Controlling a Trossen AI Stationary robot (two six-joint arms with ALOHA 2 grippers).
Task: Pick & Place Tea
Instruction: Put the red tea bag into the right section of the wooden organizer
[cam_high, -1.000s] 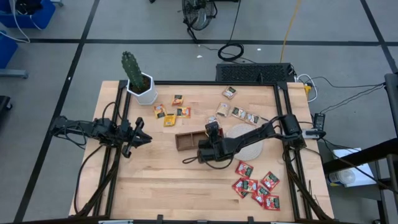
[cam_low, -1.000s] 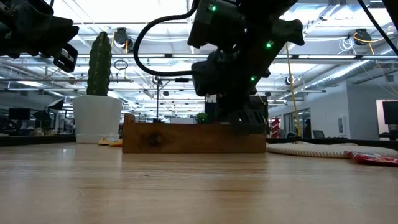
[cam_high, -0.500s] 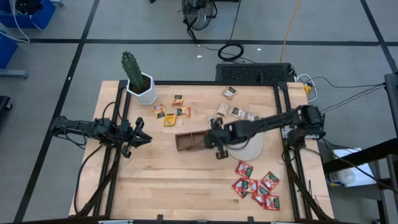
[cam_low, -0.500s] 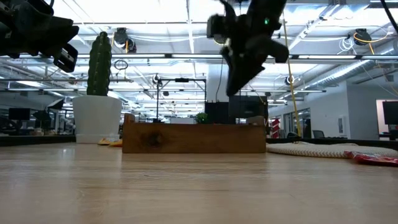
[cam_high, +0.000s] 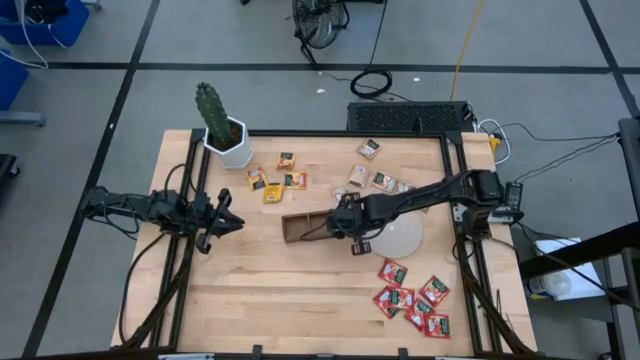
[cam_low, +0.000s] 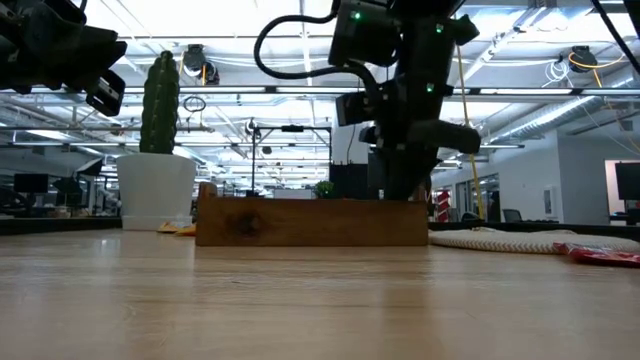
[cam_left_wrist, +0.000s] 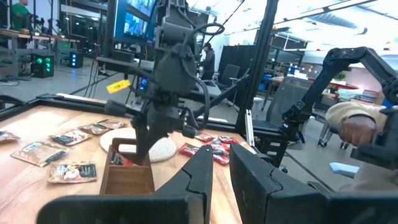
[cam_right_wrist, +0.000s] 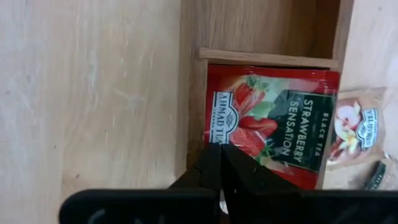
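Strawberry tea sachet (cam_right_wrist: 268, 124), red with a "Strawberry Sensation" label, lies flat in the end compartment of the wooden tray (cam_high: 305, 226), directly beneath the right end effector (cam_right_wrist: 221, 163), whose fingers are clenched together and empty just above the sachet's near edge. Judging from that, the drop looks done (the packet sits square between the walls), so the good move is a straight lift clear of the tray rim before swinging toward the loose red sachets (cam_high: 412, 298) on the desk (cam_high: 260, 290).
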